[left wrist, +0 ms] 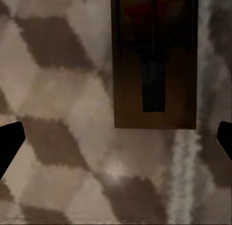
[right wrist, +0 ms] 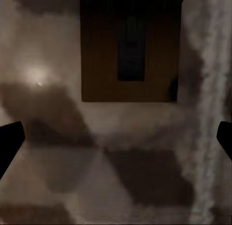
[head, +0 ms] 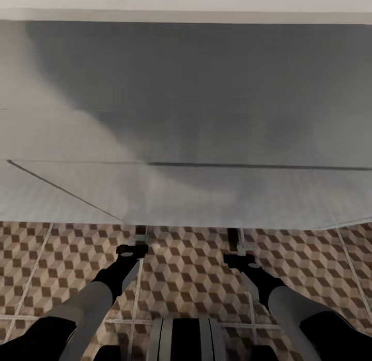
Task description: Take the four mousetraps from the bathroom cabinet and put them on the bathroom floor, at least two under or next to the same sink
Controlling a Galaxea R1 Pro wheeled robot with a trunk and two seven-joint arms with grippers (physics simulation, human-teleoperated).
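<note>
My right gripper (right wrist: 116,138) hangs over cube-pattern bathroom floor (right wrist: 72,176), fingers (right wrist: 9,142) spread wide, nothing between them. One mousetrap (right wrist: 130,60) lies flat on tile at 12 o'clock from gripper, well clear of both fingertips. Dark-brown board, darker metal bar down its middle. Pale grout line (right wrist: 210,113) runs along at 3 o'clock side, just beside trap edge. Picture blurred, wire detail unclear.

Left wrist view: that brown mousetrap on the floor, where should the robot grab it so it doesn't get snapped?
Probably by the two long side edges of the mousetrap, near its plain wooden end, coming straight down from above. It lies flat on the bathroom floor, so only its thin edges offer a hold, and the wire parts sit toward the far end. The left gripper is open, with the trap beyond its fingertips.
</note>
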